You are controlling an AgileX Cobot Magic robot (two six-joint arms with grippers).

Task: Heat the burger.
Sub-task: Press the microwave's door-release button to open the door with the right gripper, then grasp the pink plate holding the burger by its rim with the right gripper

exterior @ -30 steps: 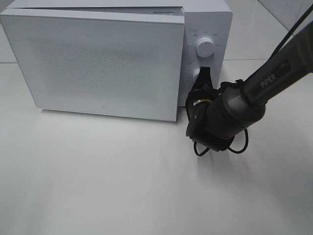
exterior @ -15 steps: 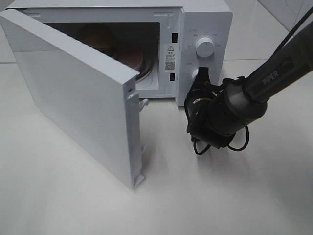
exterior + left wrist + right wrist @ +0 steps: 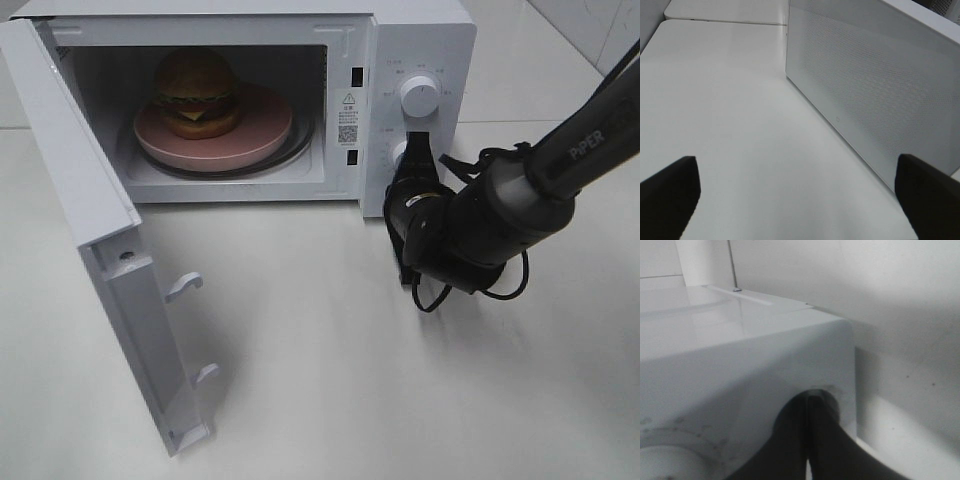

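Note:
The burger sits on a round pink plate inside the white microwave. The microwave's door stands wide open to the left. My right gripper is shut, with its tips against the lower button of the control panel, below the round dial. The right wrist view shows the closed fingers touching that button recess. My left gripper is open and empty, well above the table, facing the outer side of the door. The left arm is out of the exterior view.
The open door juts out toward the table's front left, with two latch hooks on its edge. The right arm and a loose black cable lie in front of the control panel. White table all around.
The microwave door has swung from nearly closed to wide open, uncovering the burger and plate. My right gripper stays at the lower button; its arm has shifted slightly right.

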